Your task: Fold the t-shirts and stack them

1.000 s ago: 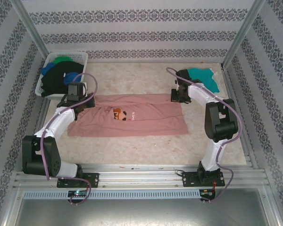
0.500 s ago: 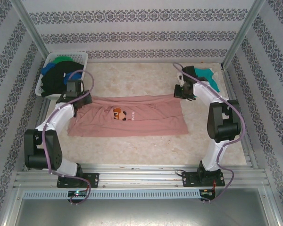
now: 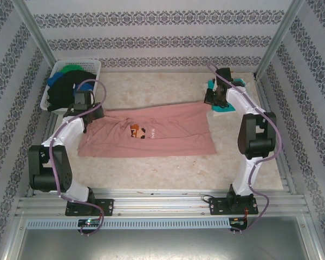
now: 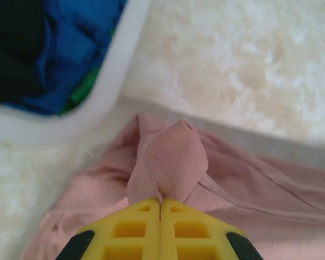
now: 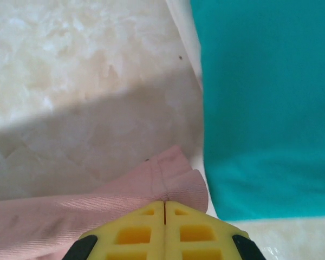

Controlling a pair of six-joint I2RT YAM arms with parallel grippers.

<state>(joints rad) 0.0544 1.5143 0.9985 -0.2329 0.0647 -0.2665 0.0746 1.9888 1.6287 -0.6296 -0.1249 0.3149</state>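
Yellow pads of the left gripper (image 4: 160, 201) are clamped together on a pinched fold of the salmon-pink t-shirt (image 4: 170, 160). The right gripper (image 5: 164, 203) is clamped on another corner of it. From above, the wrists hide both jaws, and the shirt lies spread on the table (image 3: 151, 89). The right wrist view shows the teal t-shirt (image 5: 265, 97) just beside that corner. The left wrist view shows blue cloth (image 4: 70, 49) in the white basket (image 4: 111, 81).

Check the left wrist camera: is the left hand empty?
No, the left hand is shut on a raised fold of the pink t-shirt.
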